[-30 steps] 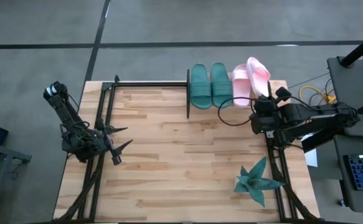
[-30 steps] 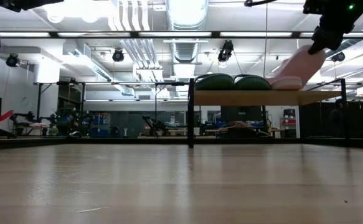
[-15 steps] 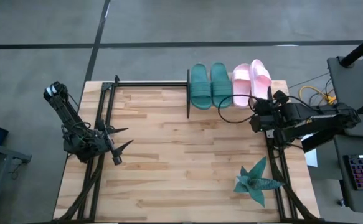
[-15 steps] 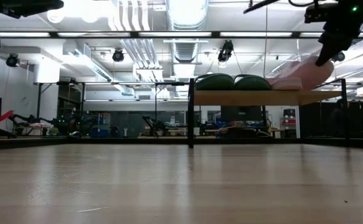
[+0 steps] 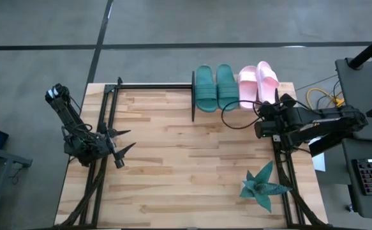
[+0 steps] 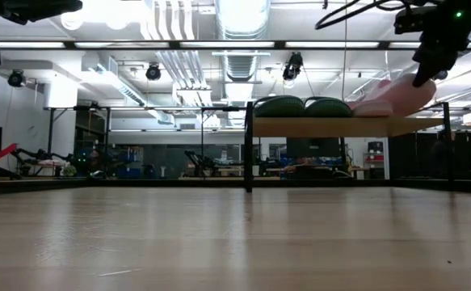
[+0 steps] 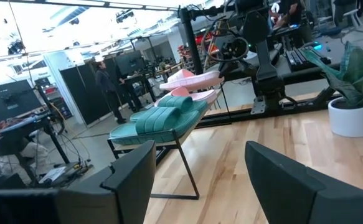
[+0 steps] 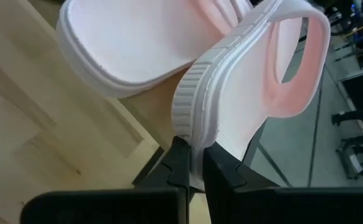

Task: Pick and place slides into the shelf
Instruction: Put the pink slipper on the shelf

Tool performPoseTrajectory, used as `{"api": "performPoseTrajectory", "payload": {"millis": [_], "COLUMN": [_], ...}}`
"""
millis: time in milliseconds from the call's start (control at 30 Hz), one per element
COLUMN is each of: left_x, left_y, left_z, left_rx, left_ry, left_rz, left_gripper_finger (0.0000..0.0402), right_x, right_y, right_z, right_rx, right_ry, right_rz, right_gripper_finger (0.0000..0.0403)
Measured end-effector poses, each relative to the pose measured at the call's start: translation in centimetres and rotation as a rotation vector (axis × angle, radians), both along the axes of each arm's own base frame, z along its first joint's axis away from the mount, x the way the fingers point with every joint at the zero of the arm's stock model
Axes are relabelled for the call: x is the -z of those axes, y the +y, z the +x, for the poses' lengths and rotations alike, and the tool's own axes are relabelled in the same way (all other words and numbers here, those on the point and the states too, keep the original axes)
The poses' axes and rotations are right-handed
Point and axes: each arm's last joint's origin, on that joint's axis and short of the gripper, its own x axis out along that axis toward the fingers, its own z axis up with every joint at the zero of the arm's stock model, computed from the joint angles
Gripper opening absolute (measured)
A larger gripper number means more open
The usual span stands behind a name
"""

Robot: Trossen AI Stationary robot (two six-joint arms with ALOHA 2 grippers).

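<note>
The shelf stands at the table's far right. On its board lie two teal slides and one pink slide side by side. A second pink slide is at the shelf's right end, with my right gripper shut on it from the near side. My left gripper waits open at the table's left, level, with nothing between its fingers. My right gripper pinches the ribbed sole rim at the pink slide's near end between its two fingers. The fingers slant down from the near side. The slide is tilted, its held end raised above the board and its far end low by the other pink slide.
A teal spiky plant in a white pot stands near the table's right front corner. Black frame rails run along the table's left side and another along its right. Bare wood lies between the arms.
My right gripper has tipped further down while staying shut. The pink slide, earlier skewed toward the right with its held end high, has turned into line with the other slides and its held end has sunk closer to the shelf board.
</note>
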Motion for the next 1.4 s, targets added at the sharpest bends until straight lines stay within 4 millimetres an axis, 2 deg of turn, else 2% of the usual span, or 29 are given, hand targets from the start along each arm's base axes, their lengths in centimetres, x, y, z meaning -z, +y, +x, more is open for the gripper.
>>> {"api": "performPoseTrajectory", "payload": {"millis": [300, 567, 800, 1067, 1267, 1400], "left_x": [-0.2, -0.2, -0.2, 0.1, 0.1, 0.1], "left_y": [0.3, 0.3, 0.2, 0.2, 0.2, 0.3], "left_z": [-0.2, -0.2, -0.2, -0.2, -0.2, -0.2], "left_rx": [0.0, 0.0, 0.001, 0.001, 0.001, 0.001], "left_ry": [-0.011, -0.011, -0.01, -0.007, -0.008, -0.008], "left_rz": [-0.017, -0.016, -0.015, -0.01, -0.012, -0.012], "left_gripper_finger": [0.0231, 0.0231, 0.0231, 0.0231, 0.0231, 0.0231], "right_x": [-1.3, -2.9, -4.0, -2.7, -0.9, -0.5], "right_y": [0.0, 0.0, -0.5, -1.0, -0.9, -0.9], "right_z": [1.6, 2.8, 1.9, -1.0, -1.6, -1.4], "right_rx": [-0.003, -0.095, -0.094, -0.01, 0.016, 0.023], "right_ry": [-0.009, 0.074, 0.066, -0.019, -0.011, 0.0], "right_rz": [-0.056, -0.085, -0.081, -0.038, 0.039, 0.028], "right_gripper_finger": [0.0012, 0.0012, 0.0012, 0.0012, 0.0012, 0.0012]}}
